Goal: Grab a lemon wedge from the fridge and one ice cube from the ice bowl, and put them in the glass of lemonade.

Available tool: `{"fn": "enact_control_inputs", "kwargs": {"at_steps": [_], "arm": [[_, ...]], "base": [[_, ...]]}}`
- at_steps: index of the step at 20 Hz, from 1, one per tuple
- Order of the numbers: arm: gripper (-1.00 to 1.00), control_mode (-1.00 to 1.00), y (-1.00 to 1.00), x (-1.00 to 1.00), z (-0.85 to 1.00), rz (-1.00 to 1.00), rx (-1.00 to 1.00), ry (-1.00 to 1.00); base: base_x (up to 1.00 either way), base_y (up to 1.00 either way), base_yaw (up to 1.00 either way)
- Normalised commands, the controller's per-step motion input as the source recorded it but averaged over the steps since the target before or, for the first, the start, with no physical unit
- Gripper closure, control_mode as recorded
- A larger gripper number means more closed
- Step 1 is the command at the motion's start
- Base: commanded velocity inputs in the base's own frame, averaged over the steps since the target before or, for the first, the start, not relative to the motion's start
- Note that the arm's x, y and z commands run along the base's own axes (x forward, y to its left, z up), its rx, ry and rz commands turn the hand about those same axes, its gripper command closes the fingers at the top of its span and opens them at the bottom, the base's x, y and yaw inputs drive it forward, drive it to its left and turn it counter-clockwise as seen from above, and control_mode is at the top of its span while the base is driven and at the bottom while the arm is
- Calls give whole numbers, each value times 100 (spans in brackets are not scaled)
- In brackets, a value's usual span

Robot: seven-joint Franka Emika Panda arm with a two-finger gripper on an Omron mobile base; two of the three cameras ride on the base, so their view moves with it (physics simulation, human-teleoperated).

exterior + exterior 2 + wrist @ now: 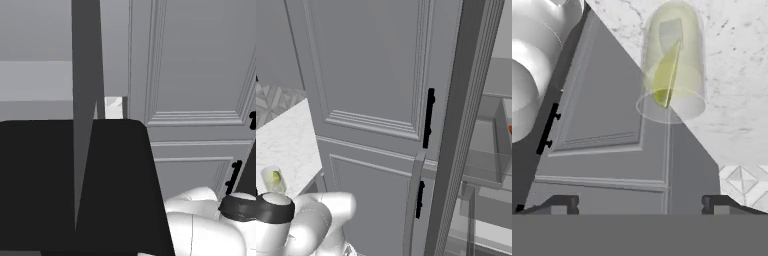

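Hand view: we look along the two-finger gripper (640,204) at a clear glass of pale yellow lemonade (672,62) standing on a white marble-patterned counter (737,75).
Gripper state: we see the two dark finger tips (559,204) set wide apart at the bottom of the hand view, with nothing between them.
Lemon wedge: we see a small yellow-green wedge-shaped piece (666,75) inside the glass of lemonade, its thin edge running along the glass.
Ice cube: we make out a pale, translucent block (671,32) in the glass beside the wedge; we cannot tell for sure what it is.
Glass from the base: in the right base view we find the same glass of lemonade (273,180) near the counter edge, with a yellow-green spot inside, just beyond the robot's dark joint.
Fridge: in the right base view we see the tall dark grey fridge door (456,130) standing open edge-on, with pale shelves (486,165) behind it and a small orange-red item (510,129) at the frame's edge.
Cabinets: light grey panelled cabinet doors (371,75) with short black handles (428,117) stand between the counter and the fridge.
Obstruction: in the left base view a large black slab (75,185) and a dark grey upright bar (86,75) block most of our sight.
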Motion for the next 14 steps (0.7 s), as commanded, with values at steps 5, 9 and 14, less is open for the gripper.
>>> {"fn": "enact_control_inputs", "kwargs": {"at_steps": [5,9,14], "arm": [[-100,-100,-40,-33,26,0,28,-6],[-100,-100,-52,-56,-4,0,22,-5],[-100,-100,-34,-32,-8,0,12,-6]], "base": [[0,0,0],[0,0,0],[0,0,0]]}}
